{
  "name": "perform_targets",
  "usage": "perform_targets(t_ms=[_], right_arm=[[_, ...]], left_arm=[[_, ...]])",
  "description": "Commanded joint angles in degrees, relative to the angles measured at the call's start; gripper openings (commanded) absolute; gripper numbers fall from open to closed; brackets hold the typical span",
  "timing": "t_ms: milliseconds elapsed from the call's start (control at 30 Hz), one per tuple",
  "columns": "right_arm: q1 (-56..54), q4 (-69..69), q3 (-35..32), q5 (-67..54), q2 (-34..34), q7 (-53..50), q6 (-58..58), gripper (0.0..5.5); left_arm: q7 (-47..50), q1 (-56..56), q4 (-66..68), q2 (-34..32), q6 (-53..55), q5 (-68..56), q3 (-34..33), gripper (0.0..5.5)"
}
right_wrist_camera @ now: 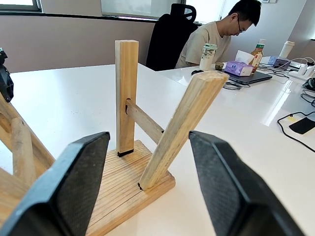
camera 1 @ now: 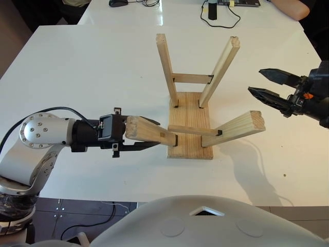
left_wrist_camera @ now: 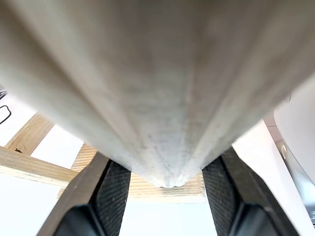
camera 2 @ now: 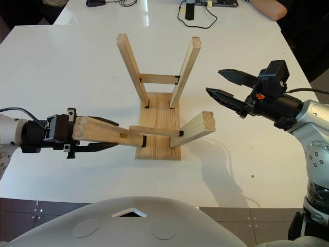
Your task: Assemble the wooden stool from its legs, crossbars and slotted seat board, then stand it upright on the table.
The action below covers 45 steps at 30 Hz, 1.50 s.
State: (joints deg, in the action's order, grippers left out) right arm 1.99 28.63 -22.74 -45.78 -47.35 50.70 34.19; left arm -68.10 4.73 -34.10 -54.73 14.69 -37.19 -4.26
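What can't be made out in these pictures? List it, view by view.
Left wrist view: the held leg blocks most of the seat board, hiding its slot joint.
Right wrist view: pads of the right gripper cover the board's near end; the near legs are cut off at the edge.

A pale wooden leg (left_wrist_camera: 157, 83) sits clamped between the left gripper (left_wrist_camera: 167, 196) pads, the seat board (left_wrist_camera: 142, 194) beyond

Left arm (camera 1: 38, 135): we see a rounded silver joint housing ringed with small screws, then a black wrist block.
Cable (camera 1: 51, 108): thin, black, running along that arm.
Left end effector (camera 1: 157, 133): black, with ribbed pads (left_wrist_camera: 113, 189).
Right arm (camera 2: 316, 116): silver shell, black wrist.
Right end effector (camera 2: 213, 81): black, with pointed fingers; we note an orange mark (camera 2: 260, 95) at its base.
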Motion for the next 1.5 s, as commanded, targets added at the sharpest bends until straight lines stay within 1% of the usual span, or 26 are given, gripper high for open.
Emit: perform_targets(t_ms=[33, 167, 367, 433, 533, 733, 967, 1133, 1233, 1367, 1500], right_arm=[[0.71, 1.0, 1.6, 1.84, 0.78, -0.73, -1.29, 2.95], [1.33, 1.24, 2.17, 2.59, 1.41, -0.87, -2.3, 2.95], [2.85, 1.45, 1.71, 3.38, 2.12, -1.21, -3.65, 2.95], [2.83, 1.46, 1.83, 3.67, 2.35, -1.43, -3.92, 2.95], [2.84, 1.46, 2.22, 4.05, 2.45, -1.59, -4.38, 2.95], [2.49, 0.92, 3.79, 5.29, 2.58, -1.5, -5.62, 2.95], [3.18, 1.28, 4.74, 6.21, 3.11, -1.71, -6.56, 2.95], [3.23, 1.61, 5.61, 6.65, 3.75, -2.34, -6.84, 2.95], [3.1, 1.68, 6.44, 7.15, 4.14, -2.61, -7.18, 2.95], [3.43, 1.97, 6.65, 7.32, 4.68, -2.92, -7.51, 2.95], [3.6, 1.99, 7.41, 7.8, 5.15, -3.19, -8.09, 2.95]], left_arm=[[-2.96, -3.15, 6.62, -3.56, 6.58, 2.79, 4.81, 2.02], [-5.05, -6.27, 10.73, -4.66, 5.92, 4.23, 7.33, 2.02], [-7.97, -6.02, 10.52, -6.99, 4.54, 3.06, 5.76, 2.02], [-8.56, -5.87, 10.29, -7.35, 3.76, 3.53, 6.14, 2.02], [-8.66, -7.08, 11.62, -7.07, 3.17, 4.77, 8.27, 2.02], [-9.41, -12.58, 18.54, -4.18, 5.36, 4.94, 13.99, 2.02], [-9.93, -11.34, 23.04, -2.99, 2.07, 9.7, 19.12, 2.02], [-11.25, -14.71, 24.17, -1.8, 0.36, 12.87, 23.86, 2.02], [-12.4, -15.83, 24.8, -2.17, -1.11, 14.82, 26.44, 2.02], [-13.02, -17.29, 25.89, -2.41, -1.95, 15.67, 28.36, 2.02], [-12.85, -19.27, 26.33, -1.95, -0.62, 14.37, 29.52, 2.02]])
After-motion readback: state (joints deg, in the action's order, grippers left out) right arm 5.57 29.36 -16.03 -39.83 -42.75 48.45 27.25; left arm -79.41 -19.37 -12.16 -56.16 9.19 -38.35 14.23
